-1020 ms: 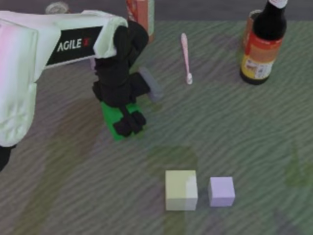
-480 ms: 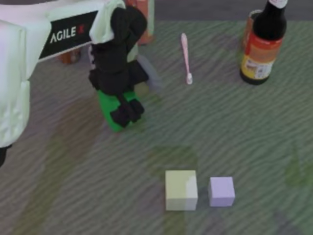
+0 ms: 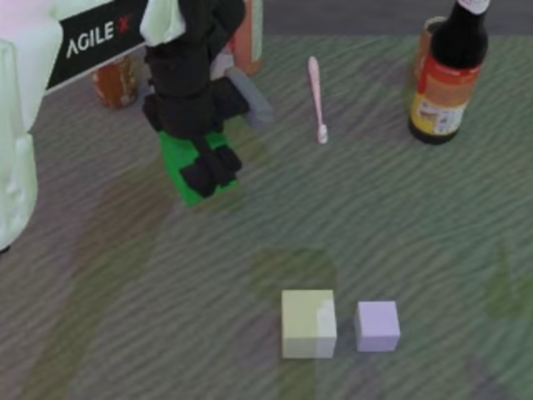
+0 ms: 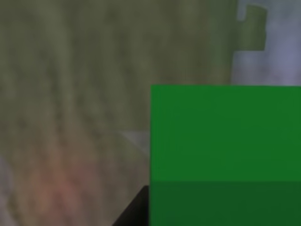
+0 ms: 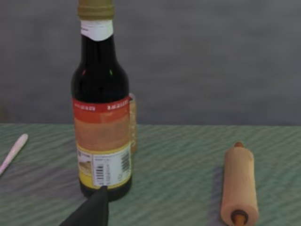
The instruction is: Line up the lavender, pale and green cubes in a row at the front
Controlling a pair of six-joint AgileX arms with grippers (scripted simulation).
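Green cube (image 3: 185,171) far left, clamped in left gripper (image 3: 210,167); pale cube (image 3: 308,323) and lavender cube (image 3: 377,325) near front. Risk: off-centre grip slipping, or bumping the pale cube. Right gripper's state unreadable.

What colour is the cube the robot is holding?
Bright green; the green cube fills the lower right of the left wrist view.

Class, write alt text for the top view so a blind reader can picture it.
The left gripper grips the green cube at the table's back left. The pale cube and the lavender cube sit side by side at the front; a dark bottle and a pink toothbrush lie behind.
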